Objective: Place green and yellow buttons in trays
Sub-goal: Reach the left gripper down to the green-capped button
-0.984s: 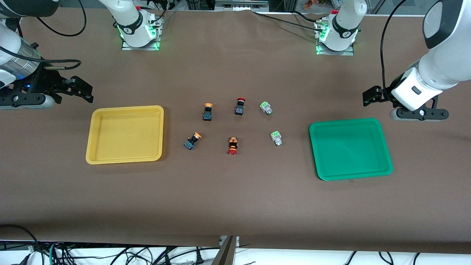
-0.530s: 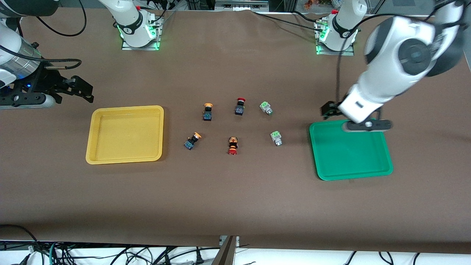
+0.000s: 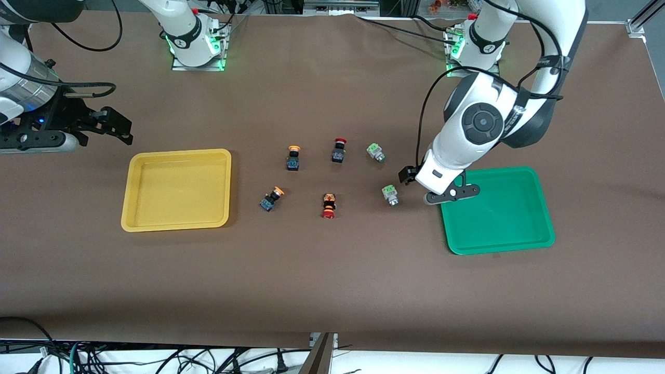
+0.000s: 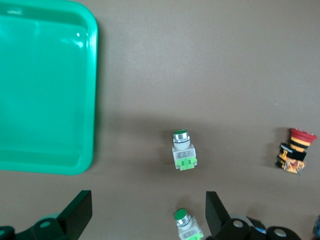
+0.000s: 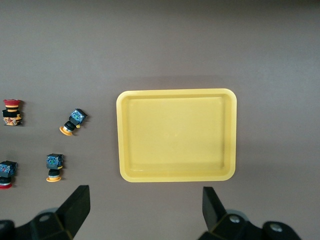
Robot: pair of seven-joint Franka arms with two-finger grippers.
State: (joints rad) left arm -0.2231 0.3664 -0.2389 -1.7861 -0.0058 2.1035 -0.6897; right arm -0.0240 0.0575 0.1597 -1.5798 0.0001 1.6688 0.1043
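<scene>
Toward the right arm's end of the table, the right gripper (image 3: 120,127) waits over bare table, just past the yellow tray (image 3: 176,189), and its jaws are spread wide. The tray has nothing in it. Next toward the middle come the two yellow buttons (image 3: 293,157), one farther from the front camera and one nearer (image 3: 271,199). Two red buttons (image 3: 338,150) follow them, and you should leave these alone. After them lie the two green buttons, one farther (image 3: 375,152) and one nearer (image 3: 390,195), and both are on the table, not in a tray.

The left gripper (image 4: 145,220) hangs above the table between the green buttons and the corner of the green tray (image 3: 499,218). Its jaws are spread wide and hold nothing. The arm is bent over from its base, with the wrist pointing down at the table.

I judge that the step in hand is to pick one green button. Choose one button first. Bring the fingers (image 4: 75,215) over its silver body, one on each side. Turn the wrist so that the jaws close on the flat sides, not on the round cap, because the cap may slip. Come down straight and slowly, and do not push the second green button, which lies near.
</scene>
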